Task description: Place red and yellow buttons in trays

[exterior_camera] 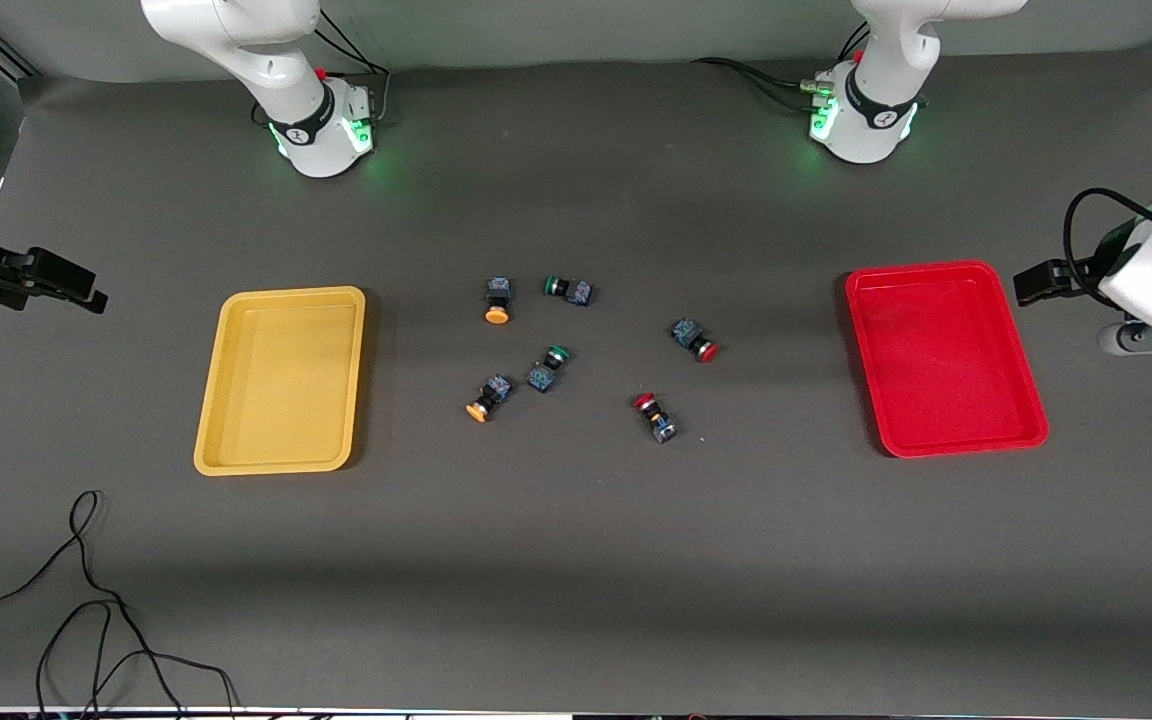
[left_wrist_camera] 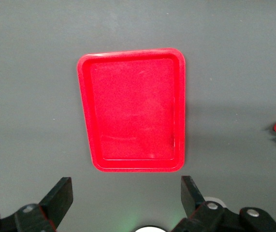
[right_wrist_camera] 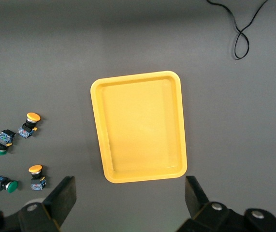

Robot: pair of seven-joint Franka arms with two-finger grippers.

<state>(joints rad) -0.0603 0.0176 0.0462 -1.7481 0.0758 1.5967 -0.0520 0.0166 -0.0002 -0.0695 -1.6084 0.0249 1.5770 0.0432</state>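
- I see left gripper (left_wrist_camera: pixel 123 200) wide open, holding nothing, up by the red tray (exterior_camera: pixel 945 357).
- Right gripper (right_wrist_camera: pixel 128 200) wide open too, holding nothing, by the yellow tray (exterior_camera: pixel 282 379).
- Both trays hold nothing.
- Red buttons (exterior_camera: pixel 694 340) (exterior_camera: pixel 654 415) and yellow buttons (exterior_camera: pixel 497 299) (exterior_camera: pixel 488 397) lie on the table (exterior_camera: pixel 576 560) between the trays.

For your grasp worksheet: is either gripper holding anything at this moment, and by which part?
Nothing is held. The left gripper and right gripper are both open and empty, waiting at the table's ends.
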